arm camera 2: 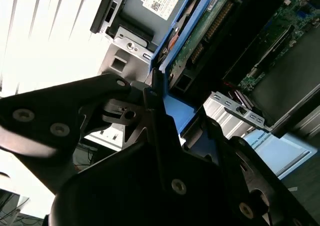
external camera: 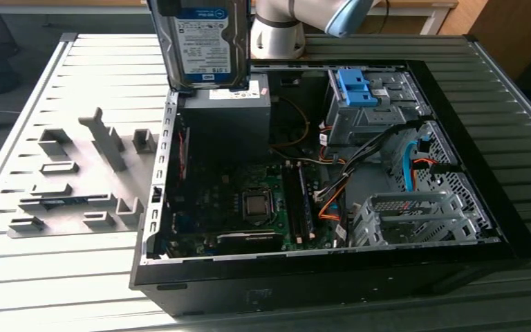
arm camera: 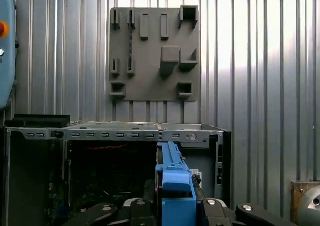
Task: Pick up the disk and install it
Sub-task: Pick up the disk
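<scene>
One grey plate with little holders lies on the bench at the exterior view's left. Next to it sits the open computer box. The disk hangs upright in the air over the box's far left corner, just above a dark grey box inside. My hand holds the disk, by its blue edge I think. Farther right, a blue bracket sits inside the computer box.
</scene>
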Controlling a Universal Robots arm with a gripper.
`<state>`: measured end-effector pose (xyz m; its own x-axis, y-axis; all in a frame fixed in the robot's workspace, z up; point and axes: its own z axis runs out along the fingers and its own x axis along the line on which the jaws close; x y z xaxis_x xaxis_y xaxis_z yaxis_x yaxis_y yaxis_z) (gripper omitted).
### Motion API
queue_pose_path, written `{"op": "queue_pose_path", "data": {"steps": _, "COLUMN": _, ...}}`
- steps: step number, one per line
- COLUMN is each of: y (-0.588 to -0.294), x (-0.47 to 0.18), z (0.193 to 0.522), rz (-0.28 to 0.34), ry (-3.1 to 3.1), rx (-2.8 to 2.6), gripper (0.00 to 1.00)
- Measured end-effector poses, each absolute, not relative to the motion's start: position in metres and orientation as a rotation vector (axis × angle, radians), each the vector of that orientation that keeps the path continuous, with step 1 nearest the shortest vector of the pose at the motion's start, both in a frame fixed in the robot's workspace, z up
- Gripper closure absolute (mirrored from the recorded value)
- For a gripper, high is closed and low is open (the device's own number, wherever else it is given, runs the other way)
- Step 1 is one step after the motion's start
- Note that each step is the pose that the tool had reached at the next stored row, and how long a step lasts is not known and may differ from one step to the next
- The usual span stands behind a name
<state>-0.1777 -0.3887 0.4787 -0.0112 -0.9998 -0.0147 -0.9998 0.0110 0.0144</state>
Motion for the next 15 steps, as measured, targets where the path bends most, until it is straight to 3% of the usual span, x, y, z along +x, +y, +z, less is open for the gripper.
{"op": "queue_pose_path", "data": {"steps": 15, "y": -0.390, "x": -0.144, "z": 0.479, "rz": 0.028, "ry": 2.235, "rx": -2.210, "gripper": 0.63}}
